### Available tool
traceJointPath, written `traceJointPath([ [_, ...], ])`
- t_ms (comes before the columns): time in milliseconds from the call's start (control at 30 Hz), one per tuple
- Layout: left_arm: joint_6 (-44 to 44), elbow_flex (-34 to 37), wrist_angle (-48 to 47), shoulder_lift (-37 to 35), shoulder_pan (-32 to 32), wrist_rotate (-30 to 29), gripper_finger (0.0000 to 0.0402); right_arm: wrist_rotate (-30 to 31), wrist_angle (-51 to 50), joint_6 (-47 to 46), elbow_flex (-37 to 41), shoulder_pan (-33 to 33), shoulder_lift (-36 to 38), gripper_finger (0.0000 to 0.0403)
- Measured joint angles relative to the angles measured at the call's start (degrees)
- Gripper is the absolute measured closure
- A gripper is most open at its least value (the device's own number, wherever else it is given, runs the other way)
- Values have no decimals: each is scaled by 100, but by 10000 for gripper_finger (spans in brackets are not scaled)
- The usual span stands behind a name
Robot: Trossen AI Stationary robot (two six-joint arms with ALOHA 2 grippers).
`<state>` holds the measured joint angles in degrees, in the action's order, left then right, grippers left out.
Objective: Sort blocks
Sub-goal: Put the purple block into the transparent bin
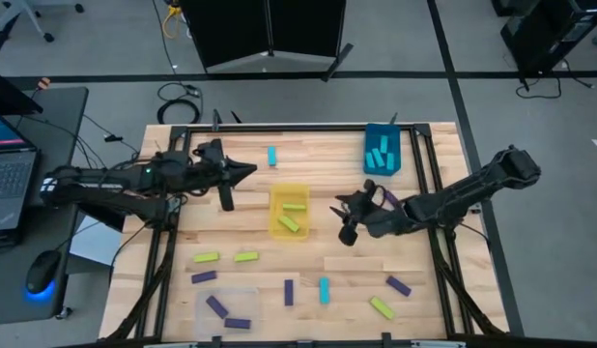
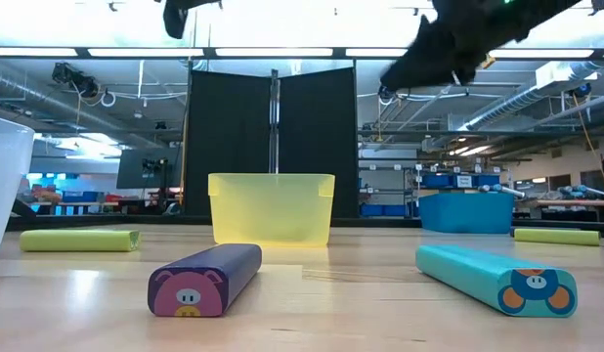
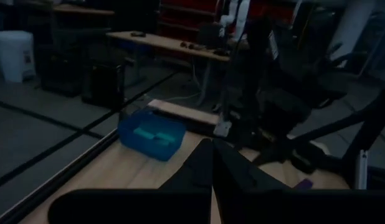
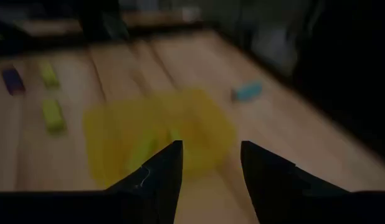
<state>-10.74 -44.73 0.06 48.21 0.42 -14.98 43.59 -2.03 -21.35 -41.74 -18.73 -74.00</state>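
1. The blocks lay partly sorted: cyan ones sat in the blue bin [image 1: 382, 150], yellow-green ones in the yellow bin [image 1: 289, 212], and two purple ones in the clear bin [image 1: 226, 311], so each bin seemed meant for one colour.
2. Loose blocks remained on the surface [image 1: 318, 159]: a cyan block [image 1: 271, 156] near the far edge, a yellow-green pair [image 1: 225, 257], a purple block [image 1: 204, 276] beside them, and a mixed scatter toward the near edge, including another cyan block [image 1: 325, 290].
3. The right pincer [image 4: 208, 163] hovered just beside the yellow bin, its fingers parted with nothing between them, probably free to fetch another block.
4. The left pincer [image 3: 211, 163] hung between the far cyan block and the yellow bin, fingers closed together and empty.
5. Nothing lay over the loose blocks; the yellow bin stood between the two arms.
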Motion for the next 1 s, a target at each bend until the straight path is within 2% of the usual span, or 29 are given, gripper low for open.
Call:
traceJointPath([
  [100, 2, 0, -259, -167, -145, -235, 391, -495, -1382, -795, -165, 218, 7, 224],
  [300, 4, -2, -607, -468, -399, -602, 391, -988, -3859, -2119, -208, 458, 289, 217],
  [500, 4, -4, -715, -594, -636, -799, 391, -1348, -5553, -3081, -35, 467, 781, 207],
  [567, 4, -4, -779, -600, -697, -852, 391, -1437, -5741, -3243, 102, 467, 969, 202],
  [833, 34, -4, -858, -600, -846, -901, 391, -1795, -5457, -3750, 1291, 551, 1708, 188],
  [933, 129, -4, -822, -596, -854, -909, 391, -1616, -4968, -3832, 1440, 556, 1939, 188],
  [1000, 130, -4, -798, -595, -854, -916, 391, -1489, -5034, -3991, 1561, 580, 1963, 189],
])
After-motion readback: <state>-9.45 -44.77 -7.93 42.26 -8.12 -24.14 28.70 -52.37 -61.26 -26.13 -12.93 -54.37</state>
